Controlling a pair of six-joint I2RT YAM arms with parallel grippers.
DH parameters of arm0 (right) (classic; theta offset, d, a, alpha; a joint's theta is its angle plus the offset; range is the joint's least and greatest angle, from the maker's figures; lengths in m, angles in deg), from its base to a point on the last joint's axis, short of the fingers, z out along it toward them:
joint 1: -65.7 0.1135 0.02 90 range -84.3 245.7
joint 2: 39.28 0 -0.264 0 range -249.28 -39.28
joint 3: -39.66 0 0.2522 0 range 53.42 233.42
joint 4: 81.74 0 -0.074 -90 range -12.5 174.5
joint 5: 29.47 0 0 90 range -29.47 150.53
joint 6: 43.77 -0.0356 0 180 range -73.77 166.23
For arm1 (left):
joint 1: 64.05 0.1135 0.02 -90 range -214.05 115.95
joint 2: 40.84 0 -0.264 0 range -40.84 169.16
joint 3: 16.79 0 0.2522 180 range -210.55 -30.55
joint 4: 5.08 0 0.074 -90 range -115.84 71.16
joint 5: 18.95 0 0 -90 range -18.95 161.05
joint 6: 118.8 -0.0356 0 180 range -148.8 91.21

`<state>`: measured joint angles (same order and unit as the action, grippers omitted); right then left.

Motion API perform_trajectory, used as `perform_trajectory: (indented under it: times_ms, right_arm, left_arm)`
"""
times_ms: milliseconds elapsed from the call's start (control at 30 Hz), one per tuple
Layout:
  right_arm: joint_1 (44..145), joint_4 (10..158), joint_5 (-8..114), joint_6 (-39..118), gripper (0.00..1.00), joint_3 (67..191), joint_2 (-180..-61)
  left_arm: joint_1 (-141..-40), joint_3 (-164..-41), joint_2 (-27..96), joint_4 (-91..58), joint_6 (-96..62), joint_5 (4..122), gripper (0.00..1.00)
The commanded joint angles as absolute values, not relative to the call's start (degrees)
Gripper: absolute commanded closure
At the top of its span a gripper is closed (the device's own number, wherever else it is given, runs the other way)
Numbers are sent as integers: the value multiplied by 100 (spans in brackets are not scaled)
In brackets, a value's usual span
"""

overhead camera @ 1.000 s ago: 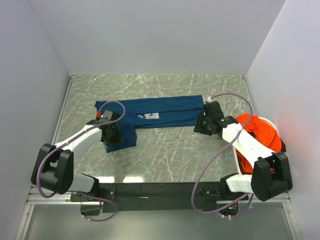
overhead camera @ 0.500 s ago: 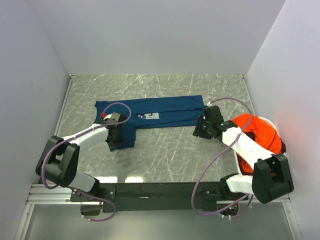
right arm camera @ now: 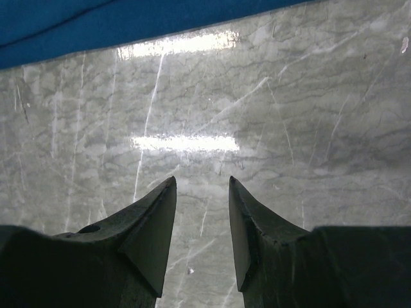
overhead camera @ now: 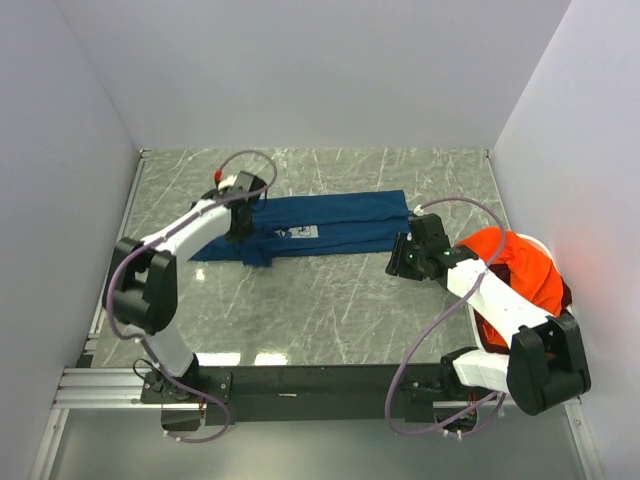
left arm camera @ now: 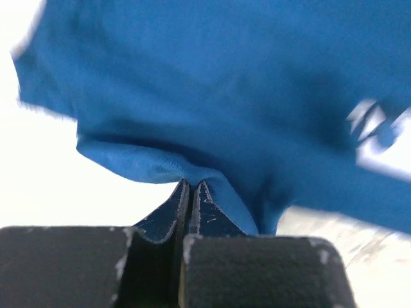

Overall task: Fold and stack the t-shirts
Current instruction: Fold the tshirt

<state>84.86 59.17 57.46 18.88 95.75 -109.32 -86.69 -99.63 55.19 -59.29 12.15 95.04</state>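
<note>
One orange t-shirt (overhead camera: 518, 256) in white basket (overhead camera: 550, 262); navy t-shirt (overhead camera: 330, 222) outside.

Up high and behind the robot, the top camera looked down and forward across the whole table (overhead camera: 330, 310), right to the back wall (overhead camera: 320, 80). The left wrist camera sat very close in, peering along its own left hand (left arm camera: 191, 186) into the navy t-shirt (left arm camera: 225, 96), and cloth filled about the upper half of it. The right wrist camera hung low, looking past the right hand (right arm camera: 202, 181) at bare table, with the shirt's edge along the top. All three views shared that shirt.
</note>
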Motion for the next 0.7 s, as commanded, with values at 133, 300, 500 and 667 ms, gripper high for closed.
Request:
perform_trajectory:
  times_ms: [133,300,500,667]
  right_arm:
    - [8521,5883,5649,2109,55,9420,-10555]
    - [8521,5909,5552,2127,55,9359,-10519]
    - [8521,5927,5535,2180,55,9411,-10668]
    - [8521,5997,5552,2180,55,9464,-10792]
  left_arm:
    - [-8304,-11797,6689,-5892,321,9917,99]
    - [-8198,-12591,7253,-5795,83,9839,99]
    - [-8111,-13180,7799,-5620,-75,9838,98]
    - [-8093,-13259,8010,-5400,-129,9812,97]
